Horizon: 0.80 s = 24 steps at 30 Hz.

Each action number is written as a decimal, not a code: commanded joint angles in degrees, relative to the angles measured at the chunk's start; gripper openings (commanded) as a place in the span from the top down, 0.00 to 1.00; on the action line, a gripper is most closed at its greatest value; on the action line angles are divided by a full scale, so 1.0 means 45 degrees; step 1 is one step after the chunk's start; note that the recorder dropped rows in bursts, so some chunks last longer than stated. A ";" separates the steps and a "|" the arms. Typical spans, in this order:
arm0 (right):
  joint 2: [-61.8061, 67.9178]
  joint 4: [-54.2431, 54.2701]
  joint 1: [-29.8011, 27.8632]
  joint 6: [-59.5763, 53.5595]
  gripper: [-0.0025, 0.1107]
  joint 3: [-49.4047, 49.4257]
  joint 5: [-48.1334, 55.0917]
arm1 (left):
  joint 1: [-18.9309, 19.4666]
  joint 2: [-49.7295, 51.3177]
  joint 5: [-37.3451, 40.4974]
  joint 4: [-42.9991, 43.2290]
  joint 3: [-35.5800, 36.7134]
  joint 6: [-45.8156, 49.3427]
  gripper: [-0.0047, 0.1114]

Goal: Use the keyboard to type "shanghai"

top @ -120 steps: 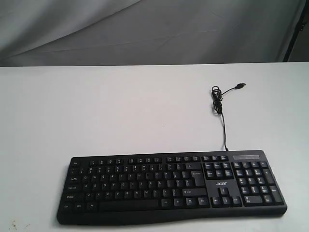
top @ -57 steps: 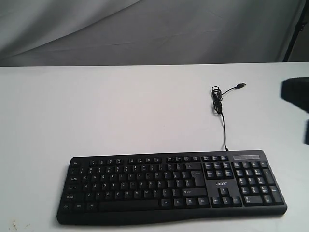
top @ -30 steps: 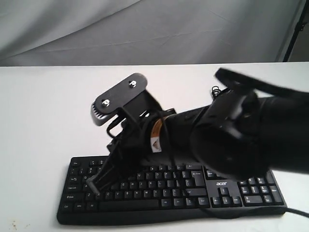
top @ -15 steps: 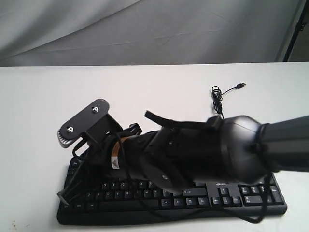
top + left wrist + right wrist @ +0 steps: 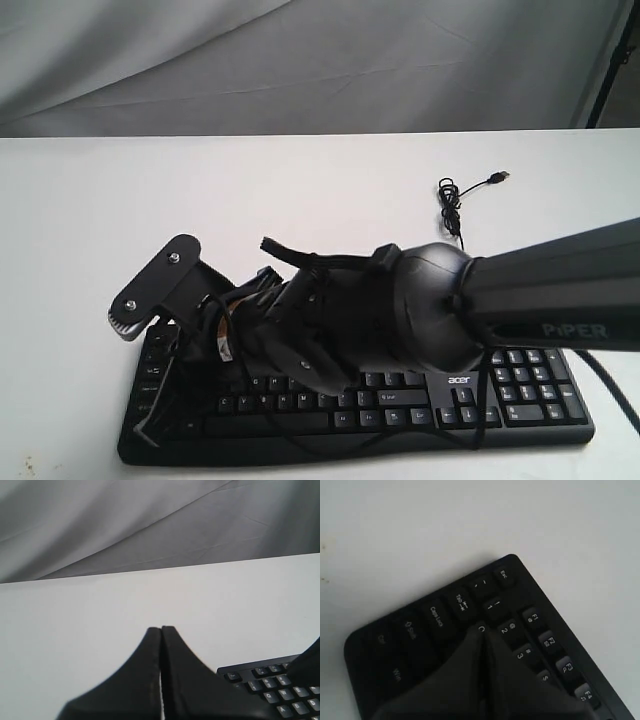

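The black keyboard [image 5: 520, 388] lies along the table's near edge, and my right arm covers much of it in the exterior view. That arm reaches across from the right. Its gripper [image 5: 142, 430] is shut and empty, pointing down at the keyboard's left end. In the right wrist view the right gripper [image 5: 482, 632] has its tips over the keyboard [image 5: 435, 617] by the Tab, 1 and 2 keys. Whether they touch a key is unclear. My left gripper [image 5: 161, 629] is shut and empty, held over bare table beside a corner of the keyboard [image 5: 272, 685]. It does not show in the exterior view.
The keyboard's thin cable [image 5: 455, 215] runs back from its rear edge into a small coil ending in a USB plug [image 5: 497, 177]. The white table [image 5: 200, 190] stretches behind the keyboard to a grey cloth backdrop [image 5: 300, 60].
My right arm has come in from the right and swept left across the keyboard. Its shut gripper has dropped lower, to the left end of the keys.
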 commanded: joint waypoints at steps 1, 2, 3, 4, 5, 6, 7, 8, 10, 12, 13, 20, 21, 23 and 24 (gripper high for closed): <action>-0.0018 -0.0122 -0.0029 -0.0756 0.98 -0.0090 0.0513 | -0.0045 -0.0044 -0.0074 0.0061 0.0055 -0.0035 0.96; -0.0018 -0.0122 -0.0029 -0.0778 0.98 -0.0090 0.0577 | -0.0045 -0.0044 -0.0074 0.0061 0.0055 -0.0035 0.96; -0.0018 -0.0122 -0.0029 -0.0778 0.98 -0.0090 0.0608 | -0.0045 -0.0044 -0.0074 0.0061 0.0055 -0.0035 0.96; -0.0018 -0.0122 -0.0029 -0.0778 0.98 -0.0090 0.0608 | -0.0045 -0.0044 -0.0074 0.0061 0.0055 -0.0035 0.96; -0.0018 -0.0122 -0.0029 -0.0778 0.98 -0.0090 0.0608 | -0.0045 -0.0044 -0.0074 0.0061 0.0055 -0.0035 0.96; 0.0039 -0.0099 -0.0004 -0.0778 0.98 -0.0090 0.0603 | -0.0045 -0.0044 -0.0074 0.0061 0.0055 -0.0035 0.96; 0.0044 -0.0060 -0.0004 -0.0778 0.98 -0.0090 0.0518 | -0.0045 -0.0044 -0.0074 0.0061 0.0055 -0.0035 0.96; 0.0080 0.0024 0.0019 -0.0778 0.98 -0.0090 0.0493 | -0.0045 -0.0044 -0.0074 0.0061 0.0055 -0.0035 0.96; 0.0197 0.0021 0.0045 -0.0778 0.98 -0.0090 0.0349 | -0.0045 -0.0044 -0.0074 0.0061 0.0055 -0.0035 0.96; 0.0232 0.0212 0.0045 -0.0778 0.98 -0.0090 0.0294 | -0.0045 -0.0044 -0.0074 0.0061 0.0055 -0.0035 0.96; 0.0261 0.0209 0.0045 -0.0778 0.98 -0.0090 0.0212 | -0.0045 -0.0044 -0.0074 0.0061 0.0055 -0.0035 0.96; 0.0486 0.0209 0.0045 -0.0778 0.98 -0.0090 -0.0370 | -0.0045 -0.0044 -0.0074 0.0061 0.0055 -0.0035 0.96; 0.0554 0.0209 0.0045 -0.0778 0.98 -0.0090 -0.0364 | -0.0045 -0.0044 -0.0074 0.0061 0.0055 -0.0035 0.96; 0.0686 0.0209 0.0045 -0.0778 0.98 -0.0090 -0.0398 | -0.0045 -0.0044 -0.0074 0.0061 0.0055 -0.0035 0.96; 0.0798 0.0209 0.0045 -0.0778 0.98 -0.0090 -0.0398 | -0.0045 -0.0044 -0.0074 0.0061 0.0055 -0.0035 0.96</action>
